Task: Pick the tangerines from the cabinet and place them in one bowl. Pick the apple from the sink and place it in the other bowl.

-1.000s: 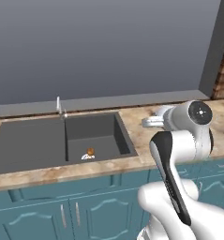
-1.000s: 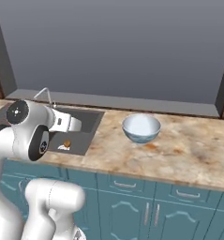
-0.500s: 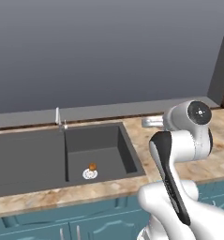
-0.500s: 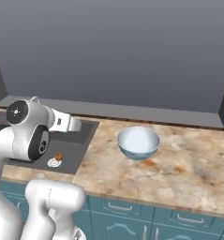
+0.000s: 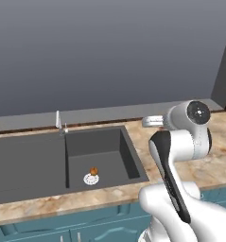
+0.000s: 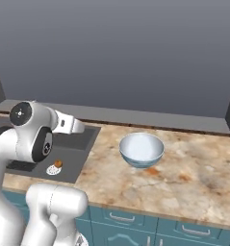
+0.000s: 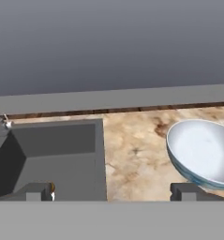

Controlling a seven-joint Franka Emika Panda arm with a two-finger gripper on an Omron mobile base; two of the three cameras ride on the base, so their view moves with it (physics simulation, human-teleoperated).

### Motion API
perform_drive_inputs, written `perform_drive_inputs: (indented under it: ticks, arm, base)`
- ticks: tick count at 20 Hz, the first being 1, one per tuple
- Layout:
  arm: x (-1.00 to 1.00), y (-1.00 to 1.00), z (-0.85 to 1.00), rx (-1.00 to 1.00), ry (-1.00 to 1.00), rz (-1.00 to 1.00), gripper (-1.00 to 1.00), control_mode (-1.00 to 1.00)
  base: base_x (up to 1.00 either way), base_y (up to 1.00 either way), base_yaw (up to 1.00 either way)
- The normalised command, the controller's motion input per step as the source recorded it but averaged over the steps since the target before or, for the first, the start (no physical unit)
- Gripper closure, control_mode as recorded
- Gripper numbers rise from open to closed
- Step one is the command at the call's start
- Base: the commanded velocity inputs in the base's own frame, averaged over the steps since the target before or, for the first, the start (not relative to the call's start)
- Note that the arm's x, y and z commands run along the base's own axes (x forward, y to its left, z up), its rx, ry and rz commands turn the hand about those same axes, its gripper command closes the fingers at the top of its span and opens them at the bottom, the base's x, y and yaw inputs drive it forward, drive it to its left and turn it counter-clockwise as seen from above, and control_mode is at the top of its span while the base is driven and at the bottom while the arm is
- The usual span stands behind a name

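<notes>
Orange-red and tiny, the apple (image 5: 93,170) lies on the floor of the deep basin of the sink (image 5: 43,165), touching the white drain (image 5: 91,178) — untouched, so this half of the task is not yet done. The white bowl with pale-blue sides (image 6: 142,149) stands empty on the marbled worktop (image 6: 193,178), just to the right of the sink and waiting for the fruit. In the hand view the fingers (image 7: 111,191) are spread wide and hold nothing; one tip (image 7: 36,191) is over the basin, the other (image 7: 186,191) by the bowl's rim. As I judge it, the apple part is only at the approach stage — reaching down, grasping, carrying and dropping all remain.
</notes>
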Motion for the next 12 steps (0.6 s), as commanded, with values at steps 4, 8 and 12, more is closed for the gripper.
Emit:
perform_drive_inputs:
  ticks: [4, 8, 12]
  arm:
    - [0.45, 0.11, 0.0, 0.01, 0.17, 0.0, -1.0, -1.0]
    - [0.18, 0.12, 0.0, 0.02, 0.28, 0.03, -1.0, -1.0]
    - [0.01, 0.22, -0.1, 0.02, 0.3, 0.05, -1.0, -1.0]
  base:
    - [0.0, 0.0, 0.0]
    - [0.0, 0.0, 0.0]
    - [0.0, 0.0, 0.0]
